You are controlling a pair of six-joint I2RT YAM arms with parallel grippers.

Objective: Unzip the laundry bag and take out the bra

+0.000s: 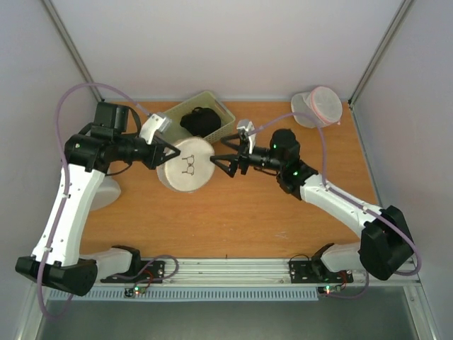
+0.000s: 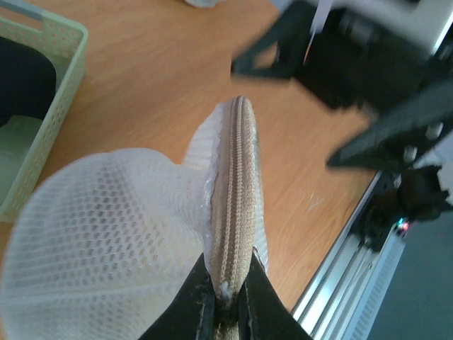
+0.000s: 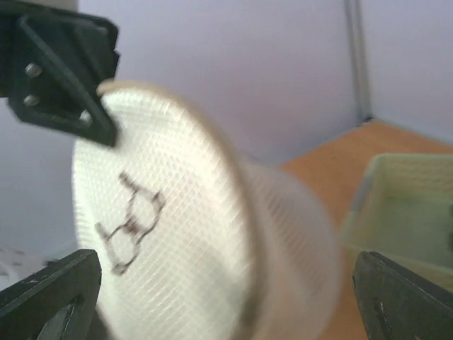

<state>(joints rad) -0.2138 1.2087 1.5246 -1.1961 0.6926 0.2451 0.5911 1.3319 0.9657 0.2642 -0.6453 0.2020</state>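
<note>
The round cream-white mesh laundry bag point(image 1: 187, 164) is held up tilted in the air over mid-table, with a small dark mark point(image 1: 189, 168) on its face. My left gripper point(image 1: 168, 152) is shut on the bag's rim. In the left wrist view it point(image 2: 226, 287) pinches the tan zip band point(image 2: 237, 198) of the bag point(image 2: 106, 234). My right gripper point(image 1: 225, 157) is open just right of the bag. In the right wrist view its fingers point(image 3: 49, 297) stand wide on either side of the bag point(image 3: 184, 227), not touching it. No bra shows.
A pale green basket point(image 1: 225, 113) holding a black item point(image 1: 199, 120) stands just behind the bag. A white mesh bag with a pink zip point(image 1: 316, 106) lies at the back right. A greyish-white bag point(image 1: 106, 193) lies under the left arm.
</note>
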